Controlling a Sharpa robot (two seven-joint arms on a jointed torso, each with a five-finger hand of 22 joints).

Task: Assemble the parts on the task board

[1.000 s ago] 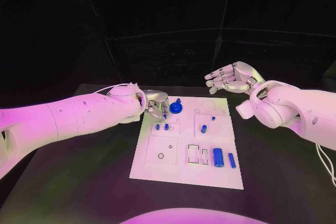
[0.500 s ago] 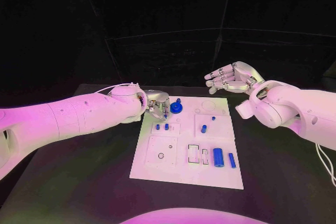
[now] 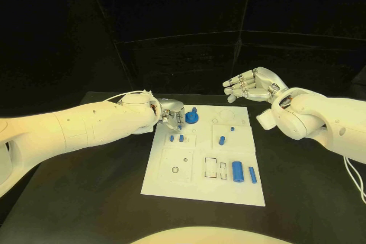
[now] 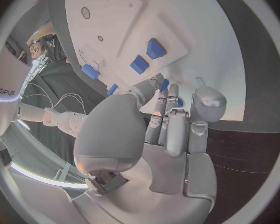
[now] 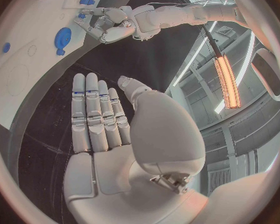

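- Task board [image 3: 183, 175] mid-desk; blue round part [image 3: 191, 117] seated at far end, small pegs [image 3: 177, 138] standing, blue cylinder [image 3: 237, 171] lying loose: judged partly done.
- Left hand [image 3: 171, 115] over board's far-left corner, fingers curled; hold unclear.
- Right hand [image 3: 248, 85] raised beyond board, fingers extended, empty.
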